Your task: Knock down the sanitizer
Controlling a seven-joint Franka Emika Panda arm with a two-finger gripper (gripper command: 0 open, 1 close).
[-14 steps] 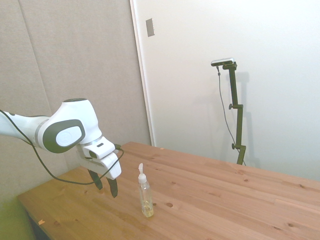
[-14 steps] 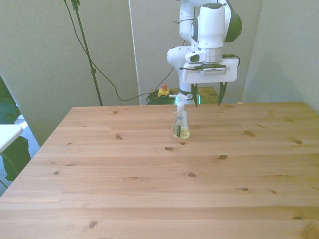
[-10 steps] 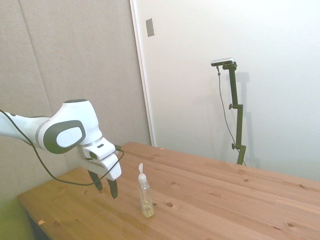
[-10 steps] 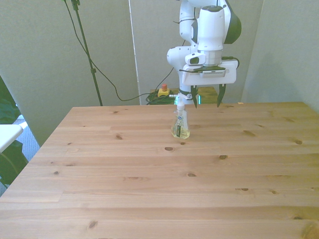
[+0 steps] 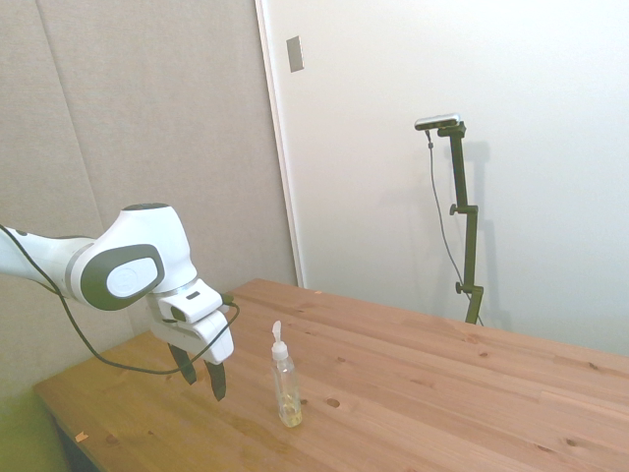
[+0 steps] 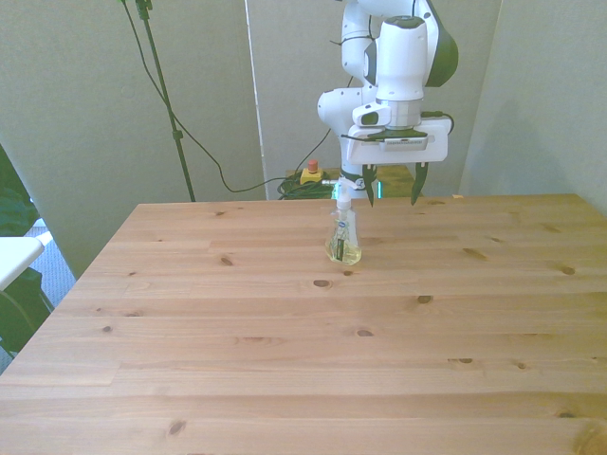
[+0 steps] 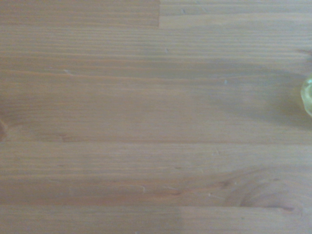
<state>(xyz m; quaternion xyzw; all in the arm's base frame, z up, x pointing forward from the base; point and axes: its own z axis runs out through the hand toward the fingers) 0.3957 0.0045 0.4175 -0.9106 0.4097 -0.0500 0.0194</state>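
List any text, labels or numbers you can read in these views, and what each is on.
Nothing can be read.
The sanitizer: its label shows a small dark mark in the front view, too small and blurred to read.
The gripper: no lettering shows.
The table: bare wood, no markings.
Wrist view: only blurred wood grain and an edge of the bottle.

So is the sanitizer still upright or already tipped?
Upright. The sanitizer stands on its base on the table, nozzle up, with the open gripper beside it, not touching.
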